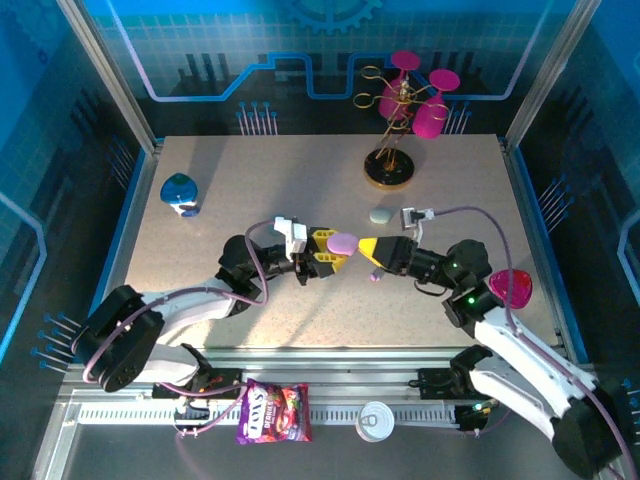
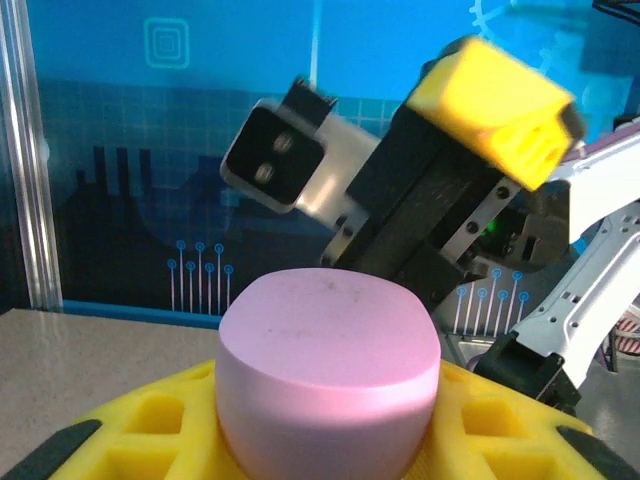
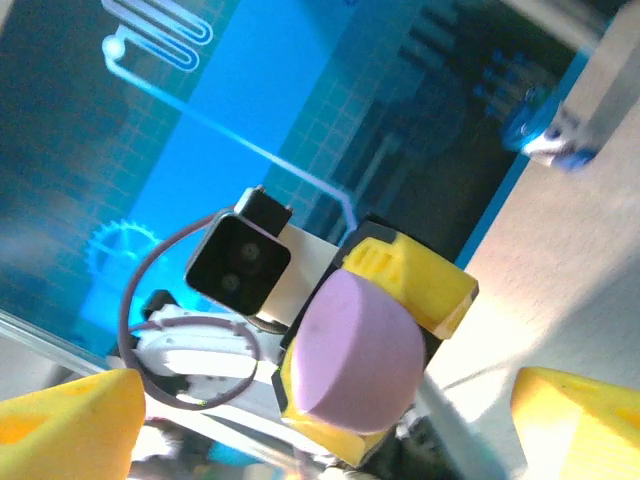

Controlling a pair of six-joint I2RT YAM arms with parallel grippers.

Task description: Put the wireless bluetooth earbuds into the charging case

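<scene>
Left hand is clamped on the pink case and holds it off the desk, about mid-desk and a bit toward the near edge. In the left wrist view the case sits squarely between the yellow pads. Its lid looks shut, with no sockets showing.

Right hand is spread wide. In its own wrist view the fingers sit at the two bottom corners with the case framed between them, further out.

Key relation: the case lies straight ahead of the right hand, toward the left edge of the desk, and the two hands point nose to nose along one line. From above, tip and case look just apart. I can't tell if they touch.

The case's long axis looks roughly in line with both hands, so the right hand meets its narrow end. That's a judgement, since the oval is small from above.

Earbuds: a purple speck on the desk just near-side of the right hand may be one, but it's too small to tell.

The right hand is the free one and nearest both case and speck, so any lid-lift or bud pick falls to it. The left hand only needs to hold steady.
</scene>
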